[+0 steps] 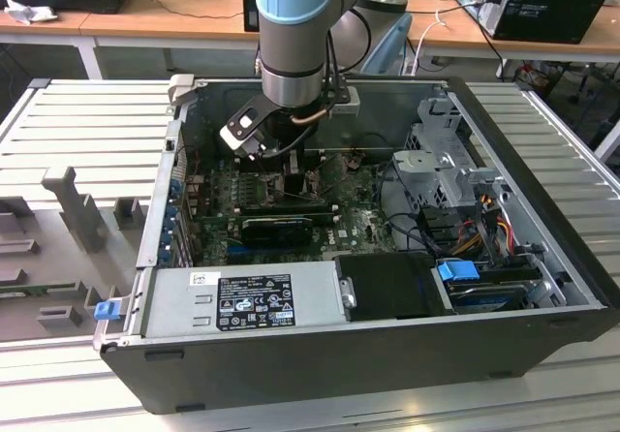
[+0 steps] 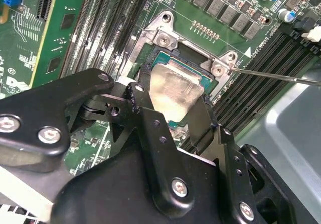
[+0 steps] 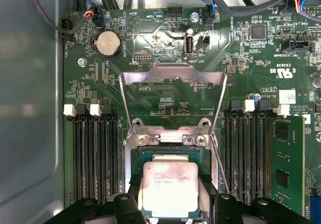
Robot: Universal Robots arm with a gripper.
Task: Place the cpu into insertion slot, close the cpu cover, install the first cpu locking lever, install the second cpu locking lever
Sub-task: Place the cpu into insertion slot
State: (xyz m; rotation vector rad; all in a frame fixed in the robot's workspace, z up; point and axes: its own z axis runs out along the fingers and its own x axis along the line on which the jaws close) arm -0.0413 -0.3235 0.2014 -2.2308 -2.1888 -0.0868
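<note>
Here we see the open computer case (image 1: 542, 209), its power supply (image 1: 184, 301) bearing a white printed label (image 1: 254, 301). On the green motherboard (image 3: 165, 38), the cpu cover (image 3: 173, 76) stands swung open beyond the pincer (image 3: 170, 196), whose fingers clench the cpu (image 3: 169, 181) directly over the insertion slot (image 3: 136, 158).
</note>
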